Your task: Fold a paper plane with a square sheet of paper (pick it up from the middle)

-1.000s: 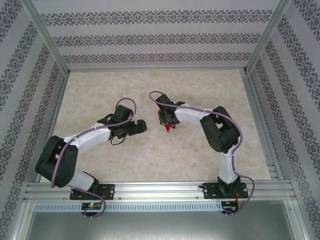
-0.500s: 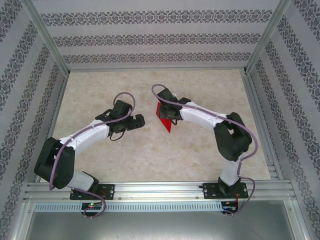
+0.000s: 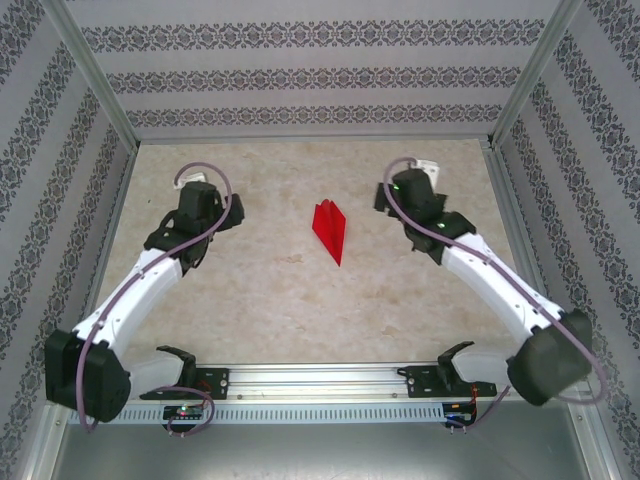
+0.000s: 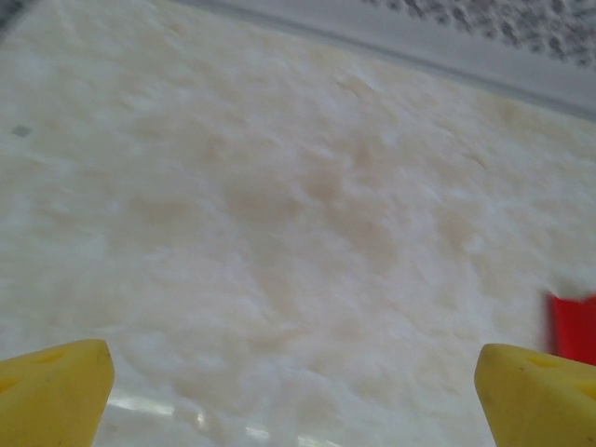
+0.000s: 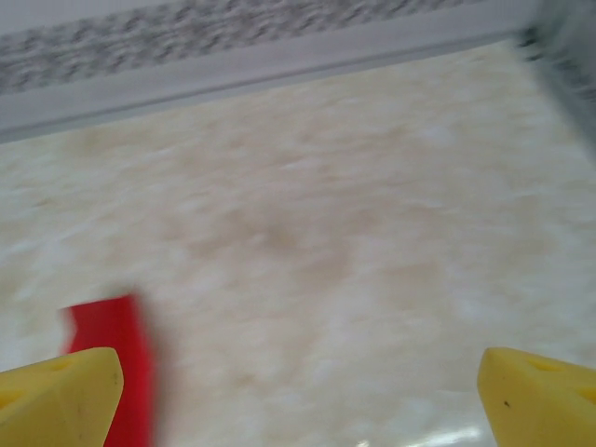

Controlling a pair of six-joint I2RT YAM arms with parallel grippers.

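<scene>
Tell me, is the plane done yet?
Looks done: the plane lies on the table as a slim red pointed dart. In hand: nothing; the left gripper and right gripper are open, one off to each side of it. Left: probably no folding, though I cannot check every crease.

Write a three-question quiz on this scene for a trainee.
1. Fill in: the left pincer and the right pincer both stand ____.
2. True or false: the right pincer grips the paper plane.
3. Where does the paper plane lie? A. on the table, between the two arms; B. in the left pincer; C. against the back wall.
Key: 1 open; 2 false; 3 A.
</scene>
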